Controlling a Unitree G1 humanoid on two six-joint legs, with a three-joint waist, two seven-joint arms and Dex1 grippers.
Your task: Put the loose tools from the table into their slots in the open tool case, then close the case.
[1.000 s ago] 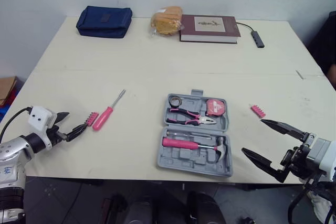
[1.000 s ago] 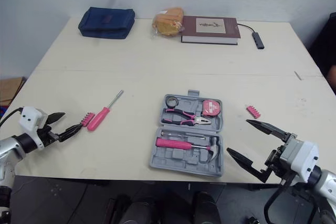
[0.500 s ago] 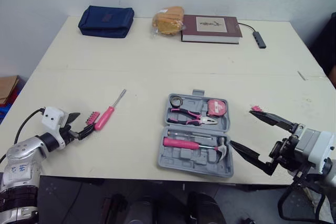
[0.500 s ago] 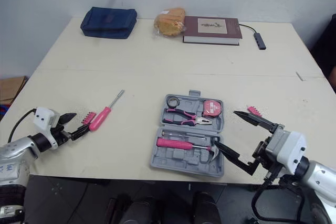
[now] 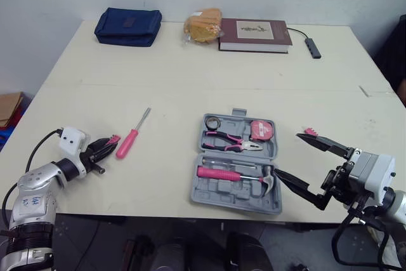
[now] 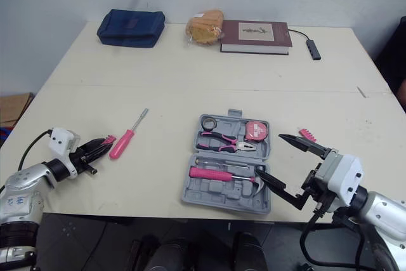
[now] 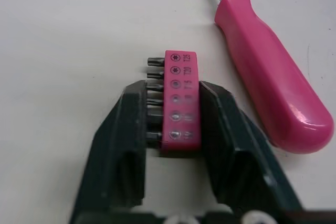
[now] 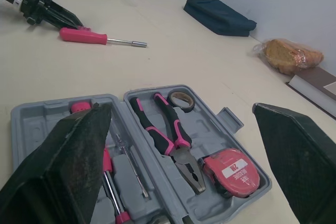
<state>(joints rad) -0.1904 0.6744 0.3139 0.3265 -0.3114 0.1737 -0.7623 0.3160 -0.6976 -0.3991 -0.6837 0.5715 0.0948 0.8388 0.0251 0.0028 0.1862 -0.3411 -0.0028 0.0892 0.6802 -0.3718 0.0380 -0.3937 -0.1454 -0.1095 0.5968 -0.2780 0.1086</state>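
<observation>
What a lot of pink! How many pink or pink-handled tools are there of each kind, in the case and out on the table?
screwdriver: 1
bit strips: 2
pliers: 1
hammer: 1
tape measure: 1
Total: 6

Two bit holders (image 5: 113, 138) (image 5: 310, 132), one screwdriver (image 5: 127, 143), one case (image 5: 220, 189)

Case (image 5: 221, 190): grey. Screwdriver (image 5: 127, 143): pink handle, silver shaft. Bit holder (image 7: 181, 98): pink, dark bits. Pliers (image 5: 229, 140): pink/blk grips. Hammer (image 5: 219, 173): pink handle. Tape measure (image 5: 262, 130): pink w/ white label. Pouch (image 5: 127, 26): navy. Book (image 5: 255, 33): maroon, cream label. Table (image 5: 190, 80): cream.
</observation>
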